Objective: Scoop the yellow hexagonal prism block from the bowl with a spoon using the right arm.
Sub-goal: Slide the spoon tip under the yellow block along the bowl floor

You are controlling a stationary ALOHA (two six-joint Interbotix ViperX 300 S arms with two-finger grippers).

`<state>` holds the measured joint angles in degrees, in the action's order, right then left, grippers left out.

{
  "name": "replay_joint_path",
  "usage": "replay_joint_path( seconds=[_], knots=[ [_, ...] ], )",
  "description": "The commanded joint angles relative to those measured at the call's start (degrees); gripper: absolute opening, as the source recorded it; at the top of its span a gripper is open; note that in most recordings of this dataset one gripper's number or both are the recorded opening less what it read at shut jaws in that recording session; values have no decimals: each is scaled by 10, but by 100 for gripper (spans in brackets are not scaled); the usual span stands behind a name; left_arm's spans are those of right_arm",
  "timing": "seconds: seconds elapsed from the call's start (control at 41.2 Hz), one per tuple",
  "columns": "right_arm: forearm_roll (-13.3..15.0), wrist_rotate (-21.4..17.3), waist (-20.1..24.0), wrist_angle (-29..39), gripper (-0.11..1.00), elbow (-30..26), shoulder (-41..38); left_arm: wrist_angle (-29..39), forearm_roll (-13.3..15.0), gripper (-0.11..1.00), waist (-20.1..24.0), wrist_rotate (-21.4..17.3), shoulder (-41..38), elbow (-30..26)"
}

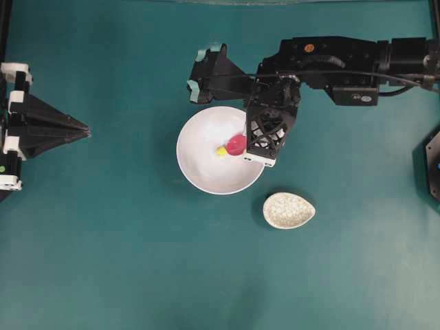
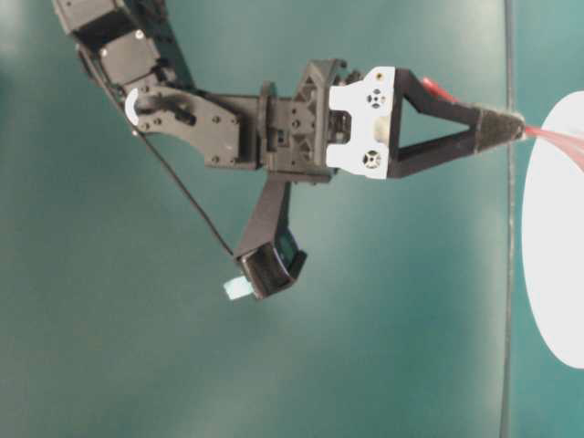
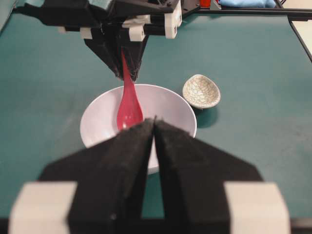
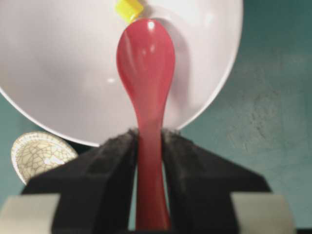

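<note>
We start with the teal table (image 1: pixel 103 261), which carries everything. Largest on it is the right arm (image 1: pixel 344 65), reaching in from the right edge of the overhead view and bending down over the white bowl (image 1: pixel 199 172). The left gripper (image 1: pixel 88 129) sits far off at the left edge, well apart from the bowl, its jaws pressed together with nothing between them in its own wrist view

The right gripper (image 4: pixel 148 141) has its jaws closed on the handle of the pink spoon (image 4: pixel 146 63); the pads clamp the handle from both sides in the right wrist view. So the pick-up of the spoon is done, as far as we can see

The spoon's scoop hangs inside the bowl, tip pointing at the yellow hexagonal prism block (image 4: pixel 128 9). The block lies on the bowl's floor just beyond the tip of the scoop, touching or nearly touching; we cannot tell which. In the overhead view the block (image 1: pixel 221 150) shows just left of the scoop, near the bowl's middle

We judge the block not yet on the spoon. Left to do: slide the scoop under the block, then lift it clear of the bowl without it rolling off

A small speckled spoon rest (image 1: pixel 289 210) stands just right of the bowl on the near side, with nothing on it
</note>
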<state>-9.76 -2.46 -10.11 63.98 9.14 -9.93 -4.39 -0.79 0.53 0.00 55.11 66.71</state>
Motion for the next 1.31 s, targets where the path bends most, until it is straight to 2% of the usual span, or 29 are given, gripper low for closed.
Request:
replay_joint_path(
  seconds=[0.0,0.243,0.85,1.287],
  knots=[
    [-2,-1,4,-3,23,-5,7,-3,-1,10,0,-1,-3,-13],
    [-2,-1,11,-5,23,-4,4,-3,-1,10,0,-1,-3,-13],
    [-3,0,16,-70,23,-4,-4,-3,-1,10,0,-1,-3,-13],
    [-15,1,26,-113,23,-4,-4,-3,-1,10,0,0,-3,-13]
  ],
)
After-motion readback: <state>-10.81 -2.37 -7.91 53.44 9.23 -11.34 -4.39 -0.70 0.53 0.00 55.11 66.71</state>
